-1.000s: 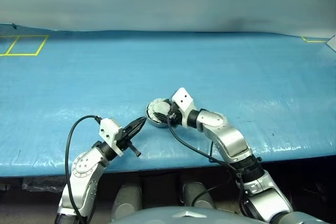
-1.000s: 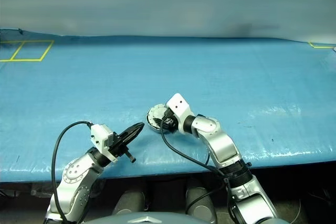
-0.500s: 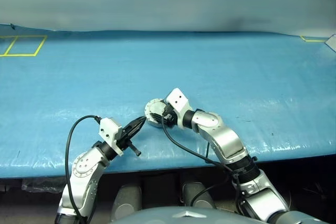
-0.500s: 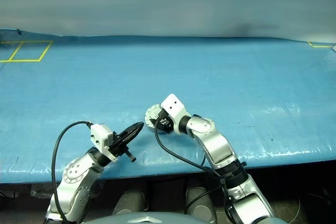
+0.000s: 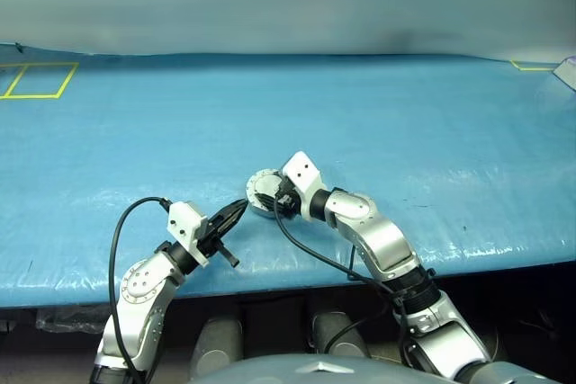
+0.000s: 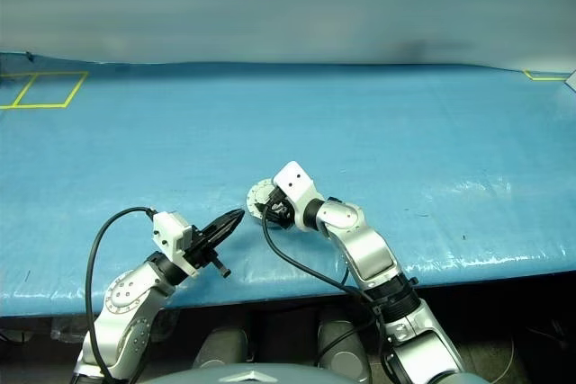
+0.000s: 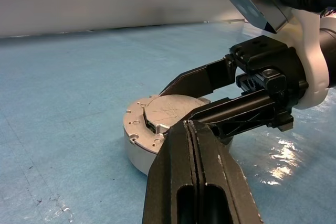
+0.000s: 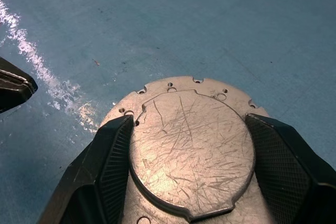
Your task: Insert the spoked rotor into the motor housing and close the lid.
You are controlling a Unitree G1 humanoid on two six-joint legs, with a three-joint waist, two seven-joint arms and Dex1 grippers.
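Blue sheeting (image 5: 405,123), faintly crinkled and glossy where light struck it, was spread over a wide table that ran to a pale wall; yellow tape squares (image 5: 36,80) were marked at its far left corner and another tape mark (image 5: 531,66) was cut off at the far right.

Near the table's front edge the right arm (image 5: 378,240), silver-jointed with a white wrist block, was reached in toward the housing (image 5: 263,193). The left arm (image 5: 148,281), trailing a looped black cable (image 5: 117,240), was held just to the housing's left.

The right gripper (image 8: 186,145) was seen spread wide, its two black cross-hatched fingers (image 8: 113,156) set against opposite sides of the closed lid (image 8: 191,140). Whether it actually gripped or merely bracketed the lid could not be told. The left gripper (image 7: 194,129) was seen with both black fingers pressed together, empty, its tip just short of the housing.

The housing was shown as a low round grey metal cup resting flat on the sheet. In the right wrist view the lid appeared as a scratched, matte disc with a notched outline, ringed by small holes in the flange (image 8: 181,83). The left wrist view most plainly revealed the housing's side wall (image 7: 137,153). The rotor and windings were hidden beneath the lid.
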